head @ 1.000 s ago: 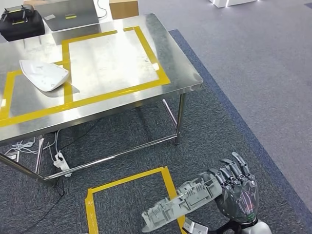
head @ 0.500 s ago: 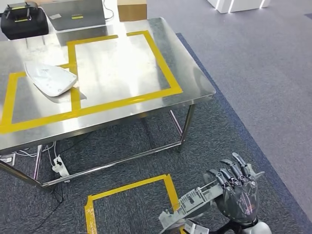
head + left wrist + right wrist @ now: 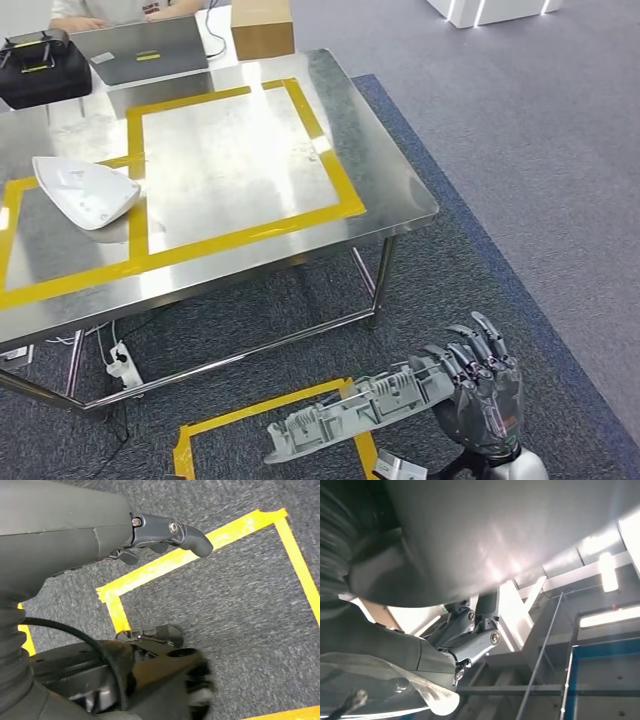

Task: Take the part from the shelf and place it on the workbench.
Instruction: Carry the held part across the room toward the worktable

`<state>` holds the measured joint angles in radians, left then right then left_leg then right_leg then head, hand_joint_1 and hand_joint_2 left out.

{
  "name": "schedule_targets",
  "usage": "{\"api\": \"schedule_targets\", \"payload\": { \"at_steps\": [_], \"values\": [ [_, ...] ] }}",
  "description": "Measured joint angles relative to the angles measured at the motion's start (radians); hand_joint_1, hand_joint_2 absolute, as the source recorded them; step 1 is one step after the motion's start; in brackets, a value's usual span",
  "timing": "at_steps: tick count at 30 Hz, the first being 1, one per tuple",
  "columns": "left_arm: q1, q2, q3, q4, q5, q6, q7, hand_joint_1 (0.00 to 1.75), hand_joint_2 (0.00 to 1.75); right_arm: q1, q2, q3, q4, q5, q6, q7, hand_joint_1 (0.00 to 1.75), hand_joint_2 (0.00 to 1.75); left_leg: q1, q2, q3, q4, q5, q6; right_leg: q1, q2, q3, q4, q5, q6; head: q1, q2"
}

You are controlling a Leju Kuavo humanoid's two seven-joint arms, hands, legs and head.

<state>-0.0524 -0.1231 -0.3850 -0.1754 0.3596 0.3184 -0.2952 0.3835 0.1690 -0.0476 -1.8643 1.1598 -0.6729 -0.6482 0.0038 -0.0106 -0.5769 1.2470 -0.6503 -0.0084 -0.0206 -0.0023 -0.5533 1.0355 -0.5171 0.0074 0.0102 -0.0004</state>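
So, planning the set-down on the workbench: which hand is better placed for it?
Right. The right hand holds the grey part, low, short of the workbench. The left hand hangs over the taped floor, holding nothing visible.

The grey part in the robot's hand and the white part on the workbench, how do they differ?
The grey part is long, narrow and ribbed; the white part is broad, smooth and shell-like. The grey part is held by the right hand above the carpet; the white part rests on the workbench. Both look like moulded pieces.
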Motion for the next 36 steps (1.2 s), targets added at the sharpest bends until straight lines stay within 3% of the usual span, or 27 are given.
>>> {"api": "schedule_targets", "payload": {
  "at_steps": [2,3,5,6,7,9,11,13,16,17,18,21,23,26,30,33,36],
  "values": [
    [0.003,0.001,0.0,0.0,0.002,0.0,0.0,0.0,1.75,0.0,0.0,0.008,0.001,-0.02,0.0,-0.002,1.75,1.75,0.003,0.0,-0.054,0.039,-0.022,-0.005,0.0,0.002,0.018,0.0,-0.017,0.001,0.0,0.0],
    [0.005,0.001,0.0,0.0,0.004,0.001,0.0,0.0,1.75,0.0,0.0,0.012,0.001,-0.027,0.0,-0.002,1.75,1.75,0.004,0.0,-0.061,0.016,-0.003,-0.004,0.0,0.003,0.03,0.0,-0.026,0.003,0.0,0.0],
    [0.008,0.002,0.0,0.0,0.006,0.002,0.0,0.0,1.75,-0.001,-0.001,0.019,0.002,-0.037,0.0,-0.001,1.75,1.75,0.003,0.002,-0.048,-0.087,0.091,0.002,-0.001,0.004,0.053,-0.001,-0.045,0.009,0.0,0.0],
    [0.008,0.003,0.0,0.001,0.006,0.002,0.0,0.0,1.75,-0.003,-0.002,0.023,0.004,-0.039,0.0,0.0,1.75,1.75,0.0,0.004,-0.044,-0.127,0.112,0.006,0.0,0.005,0.065,-0.002,-0.054,0.013,0.0,0.0],
    [0.009,0.003,0.0,0.001,0.006,0.002,0.0,0.0,1.75,-0.005,-0.002,0.027,0.005,-0.04,0.0,0.001,1.75,1.75,-0.003,0.005,-0.04,-0.152,0.123,0.012,0.001,0.005,0.07,-0.003,-0.063,0.019,0.0,0.0],
    [0.01,0.003,0.0,0.001,0.006,0.001,0.0,0.0,1.75,-0.011,-0.004,0.034,0.008,-0.041,0.0,0.004,1.75,1.75,-0.008,0.004,-0.037,-0.165,0.109,0.028,0.003,0.007,0.086,0.005,-0.065,0.034,0.001,0.0],
    [0.01,0.002,0.0,0.001,0.007,0.001,-0.001,0.0,1.75,-0.014,-0.006,0.038,0.009,-0.043,0.0,0.005,1.75,1.75,-0.005,0.002,-0.011,-0.18,0.135,0.044,0.004,0.007,0.095,0.025,-0.066,0.047,0.004,0.0],
    [0.006,0.001,0.0,0.001,0.007,0.001,-0.002,0.0,1.75,-0.021,-0.01,0.042,0.01,-0.051,0.0,0.007,1.75,1.75,-0.001,0.004,0.013,-0.187,0.142,0.054,0.003,0.006,0.064,0.087,-0.092,0.052,0.009,0.0],
    [0.002,0.0,0.0,0.001,0.007,-0.001,-0.001,0.0,1.75,-0.032,-0.018,0.049,0.01,-0.072,0.0,0.011,1.75,1.75,-0.003,0.004,0.02,-0.188,0.132,0.059,0.003,0.006,-0.05,0.23,-0.165,0.056,0.017,0.0],
    [0.003,0.0,0.0,0.001,0.007,-0.004,-0.001,0.0,1.75,-0.036,-0.023,0.051,0.01,-0.077,0.0,0.013,1.75,1.75,-0.003,0.004,0.023,-0.188,0.126,0.06,0.003,0.006,-0.077,0.244,-0.173,0.059,0.019,0.0],
    [0.004,0.0,-0.001,0.001,0.006,-0.006,0.0,0.0,1.75,-0.043,-0.03,0.052,0.009,-0.082,0.0,0.018,1.75,1.75,-0.003,0.003,0.029,-0.188,0.12,0.059,0.003,0.005,-0.091,0.228,-0.158,0.06,0.019,0.0],
    [0.003,-0.001,-0.006,0.002,-0.002,-0.016,0.006,0.0,1.75,-0.093,-0.092,0.059,0.004,-0.119,0.004,0.079,1.75,1.75,-0.004,0.001,0.051,-0.189,0.099,0.052,0.005,0.005,-0.077,0.078,-0.025,0.055,0.018,0.0],
    [-0.001,0.0,-0.014,0.002,-0.003,-0.023,0.009,0.0,1.75,-0.164,-0.177,0.072,0.002,-0.176,0.039,0.168,1.75,1.75,-0.006,0.003,0.054,-0.189,0.093,0.043,0.008,0.004,-0.071,0.032,0.017,0.042,0.015,0.0],
    [-0.007,0.003,-0.029,0.002,-0.006,-0.031,0.01,0.0,1.75,-0.313,-0.33,0.091,0.009,-0.266,0.154,0.282,1.75,1.75,-0.01,0.007,0.052,-0.19,0.097,0.041,0.007,0.005,-0.072,0.021,0.042,0.037,0.015,0.0],
    [-0.016,0.006,-0.046,0.002,-0.013,-0.043,0.009,0.0,1.75,-0.561,-0.505,0.121,0.066,-0.346,0.302,0.345,1.75,1.75,-0.014,0.007,0.058,-0.208,0.099,0.046,0.003,0.007,-0.07,0.018,0.042,0.036,0.013,0.0],
    [-0.02,0.007,-0.061,0.002,-0.013,-0.049,0.009,0.0,1.75,-0.853,-0.602,0.17,0.187,-0.397,0.461,0.372,1.75,1.75,-0.018,0.01,0.059,-0.217,0.102,0.046,-0.001,0.011,-0.073,0.017,0.044,0.031,0.01,0.0],
    [-0.026,0.008,-0.077,0.002,-0.015,-0.056,0.01,0.0,1.75,-1.149,-0.661,0.22,0.31,-0.433,0.575,0.405,1.75,1.75,-0.02,0.008,0.057,-0.221,0.109,0.041,-0.002,0.006,-0.074,0.016,0.046,0.029,0.002,0.0]
  ]
}}
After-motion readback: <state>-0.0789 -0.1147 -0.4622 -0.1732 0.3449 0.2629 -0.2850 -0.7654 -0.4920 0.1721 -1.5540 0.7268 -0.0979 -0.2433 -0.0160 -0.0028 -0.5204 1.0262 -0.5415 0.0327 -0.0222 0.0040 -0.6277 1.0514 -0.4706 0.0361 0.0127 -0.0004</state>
